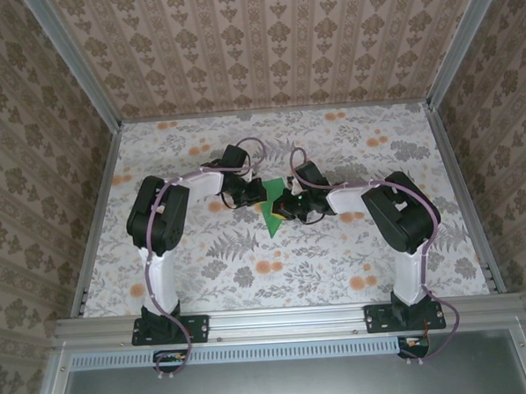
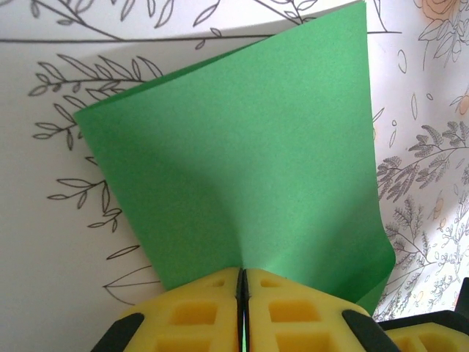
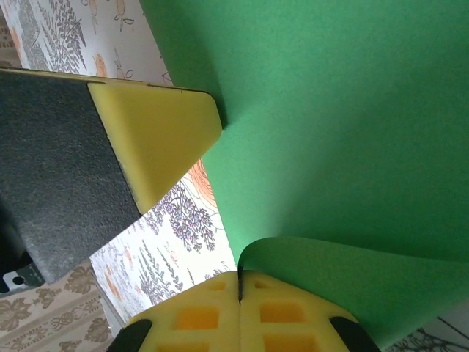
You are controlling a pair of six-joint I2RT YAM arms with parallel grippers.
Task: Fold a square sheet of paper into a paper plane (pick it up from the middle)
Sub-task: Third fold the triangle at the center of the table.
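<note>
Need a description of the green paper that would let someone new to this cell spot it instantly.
Start at the floral-print table. Near its middle, the green sheet of paper is pinched between the left end effector and the right end effector. It is plain bright green against the flower print and tapers to a point toward the table's near edge.

One square sheet of paper [image 2: 249, 161], two grippers [image 2: 242, 282] [image 3: 239, 282], one table [image 1: 336, 246]
</note>
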